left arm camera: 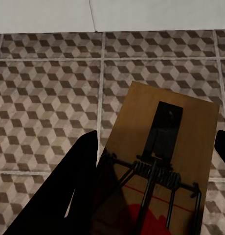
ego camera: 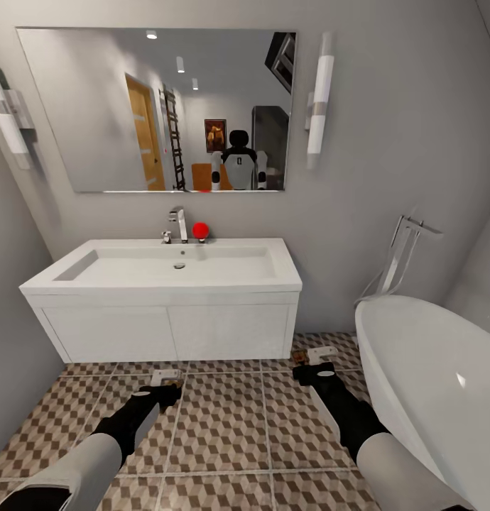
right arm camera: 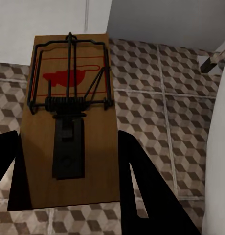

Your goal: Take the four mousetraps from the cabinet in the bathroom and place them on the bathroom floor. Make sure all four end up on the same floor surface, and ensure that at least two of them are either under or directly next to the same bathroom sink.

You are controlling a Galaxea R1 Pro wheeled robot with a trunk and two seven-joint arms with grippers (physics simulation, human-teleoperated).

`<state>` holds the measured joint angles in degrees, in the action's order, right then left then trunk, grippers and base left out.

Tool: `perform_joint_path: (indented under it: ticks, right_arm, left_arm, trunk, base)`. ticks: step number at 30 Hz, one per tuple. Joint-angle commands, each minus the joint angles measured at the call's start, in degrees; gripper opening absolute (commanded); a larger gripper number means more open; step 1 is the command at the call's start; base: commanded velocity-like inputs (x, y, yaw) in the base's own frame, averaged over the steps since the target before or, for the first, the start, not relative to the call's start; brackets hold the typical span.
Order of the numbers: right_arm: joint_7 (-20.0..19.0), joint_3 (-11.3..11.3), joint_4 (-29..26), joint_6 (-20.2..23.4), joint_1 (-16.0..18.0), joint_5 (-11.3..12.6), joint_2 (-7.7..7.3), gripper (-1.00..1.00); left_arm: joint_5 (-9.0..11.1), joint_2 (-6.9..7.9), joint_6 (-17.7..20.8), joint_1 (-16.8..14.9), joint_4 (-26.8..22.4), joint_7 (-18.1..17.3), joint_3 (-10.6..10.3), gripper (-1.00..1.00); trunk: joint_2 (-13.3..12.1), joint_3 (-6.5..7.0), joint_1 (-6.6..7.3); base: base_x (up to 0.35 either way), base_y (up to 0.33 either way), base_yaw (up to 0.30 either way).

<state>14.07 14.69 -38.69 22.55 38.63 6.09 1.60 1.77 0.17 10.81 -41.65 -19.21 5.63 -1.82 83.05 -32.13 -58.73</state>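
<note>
I face the white bathroom sink on its two-door vanity, with the cube-patterned bathroom floor in front. My left gripper hangs just before the vanity's middle, shut on a mousetrap, a brown board with a dark spring and a red spot. My right gripper is at the vanity's right corner, shut on a second mousetrap. Its brown edge shows in the head view as a mousetrap beside the fingers. Both traps sit between dark fingers above the tiles. The vanity cabinet is in view.
A white oval bathtub with a chrome floor tap stands close on the right. A grey wall closes the left. A chrome tap and a red ball sit on the basin's back edge under a mirror.
</note>
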Motion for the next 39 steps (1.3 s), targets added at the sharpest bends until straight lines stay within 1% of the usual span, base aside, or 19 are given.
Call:
perform_joint_path:
  ticks: [1,2,7,18,20,21,22,23,24,25,32,34,36,39]
  right_arm:
    - [0.79,0.33,-0.07,0.2,0.04,0.74,-0.04,-1.0]
    - [0.79,0.34,-0.07,0.18,0.04,0.75,-0.03,-1.0]
    - [0.79,0.29,-0.07,0.21,0.04,0.76,-0.06,-1.0]
    - [0.79,0.27,0.27,0.18,0.04,0.76,-0.15,-1.0]
    - [0.79,0.26,0.27,0.18,0.04,0.76,-0.14,-1.0]
    - [0.79,0.27,0.28,0.19,0.04,0.76,-0.12,-1.0]
    - [0.79,0.29,0.28,0.19,0.04,0.76,-0.12,-1.0]
    - [0.79,0.27,0.29,0.2,0.04,0.76,-0.11,-1.0]
    - [0.79,0.27,0.3,0.21,0.04,0.76,-0.11,-1.0]
    - [0.79,0.27,0.29,0.21,0.04,0.76,-0.11,-1.0]
    - [0.79,0.31,0.28,0.22,0.04,0.76,-0.08,-1.0]
    - [0.79,0.33,0.28,0.22,0.04,0.76,-0.1,-1.0]
    - [0.79,0.34,0.28,0.22,0.04,0.78,-0.04,-1.0]
    - [0.79,0.34,0.28,0.22,0.04,0.81,0.12,-1.0]
  left_arm:
    - [0.16,0.02,0.35,-0.01,-0.11,0.26,-0.21,-1.0]
    - [0.15,0.01,0.35,-0.01,0.0,0.22,-0.21,-1.0]
    - [0.09,-0.07,0.35,-0.01,1.73,0.03,-0.21,-1.0]
    - [0.06,-0.58,0.22,-0.01,2.09,-0.18,-0.23,-1.0]
    - [0.02,-0.66,0.24,-0.01,1.1,-0.03,-0.16,-1.0]
    - [0.03,-0.79,0.29,-0.01,-0.67,0.07,-0.14,-1.0]
    - [0.04,-0.85,0.3,-0.01,-1.4,0.09,-0.13,-1.0]
    - [0.06,-0.93,0.37,-0.01,-3.58,0.13,-0.13,-1.0]
    - [0.07,-0.98,0.43,-0.01,-5.23,0.15,-0.18,-1.0]
    - [0.07,-1.0,0.5,-0.01,-5.88,0.15,-0.22,-1.0]
    - [0.06,-1.83,2.28,-0.01,-6.85,0.17,-0.26,-1.0]
    - [-0.08,-1.98,4.17,-0.01,-6.95,0.21,-0.08,-1.0]
    - [-0.31,-2.12,11.02,-0.11,-8.36,0.28,0.01,-1.0]
    - [-0.5,-2.29,24.88,-0.55,-17.5,0.32,0.05,-1.0]
  trunk:
    - [0.03,-0.06,0.0]
    - [0.03,-0.06,0.0]
    - [2.04,-1.0,-1.1]
    - [6.45,-3.62,-3.51]
    - [7.25,-4.12,-3.95]
    - [7.65,-4.37,-4.17]
    - [8.05,-4.62,-4.39]
    - [8.45,-4.87,-4.61]
    - [8.45,-4.94,-4.61]
    - [8.45,-5.01,-4.61]
    - [8.45,-5.24,-4.61]
    - [8.45,-5.25,-4.61]
    - [8.45,-5.25,-4.61]
    - [8.45,-5.26,-4.61]
  base:
    - [0.0,0.0,0.0]
    - [0.0,0.0,0.0]
    - [0.0,0.0,0.0]
    - [0.0,0.0,0.0]
    - [0.0,0.0,0.0]
    - [0.0,0.0,0.0]
    - [0.0,0.0,0.0]
    - [0.0,0.0,0.0]
    - [0.0,0.0,0.0]
    - [0.0,0.0,0.0]
    - [0.0,0.0,0.0]
    - [0.0,0.0,0.0]
    - [0.0,0.0,0.0]
    - [0.0,0.0,0.0]
